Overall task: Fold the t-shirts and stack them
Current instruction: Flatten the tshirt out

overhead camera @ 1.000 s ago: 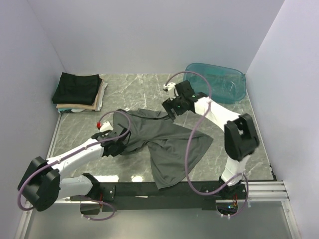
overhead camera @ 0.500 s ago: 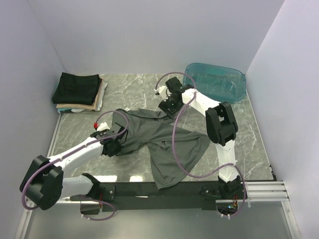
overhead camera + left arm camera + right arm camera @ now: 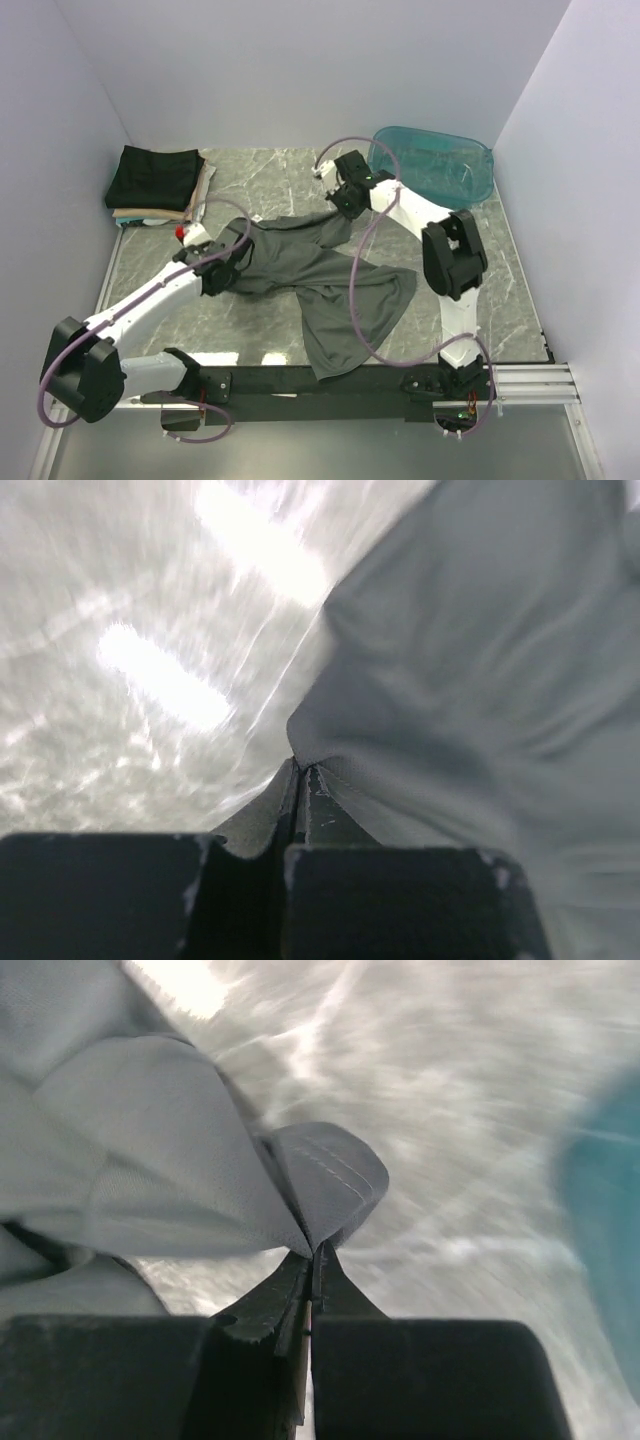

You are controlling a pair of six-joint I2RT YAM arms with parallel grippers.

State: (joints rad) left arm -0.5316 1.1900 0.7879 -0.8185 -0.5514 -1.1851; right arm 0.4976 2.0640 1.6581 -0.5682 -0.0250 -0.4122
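The grey t-shirt (image 3: 335,290) lies rumpled across the middle of the table (image 3: 270,170), with one loose part trailing toward the near edge. It is not yet spread flat or folded.

Both arms hold it, the left by its near left corner and the right by its far side. The left gripper (image 3: 300,780) is clamped on the cloth at the shirt's left end, and its wrist view shows a fold of the edge pinched tight between the two fingers. The right gripper (image 3: 312,1252) is clamped on a stitched hem at the shirt's far end, toward the far right corner, and a small flap of cloth stands up from the pinch.

The two holds sit well apart. That looks meant to let the arms draw the cloth taut between them and lay it out flat, which a fold needs first.

The stack of folded shirts (image 3: 155,180) sits in the far left corner, black on top with tan and cream below. It is clear of the working space and probably marks where this shirt goes. The teal tub (image 3: 445,170) stands in the far right corner, just beyond the right arm.
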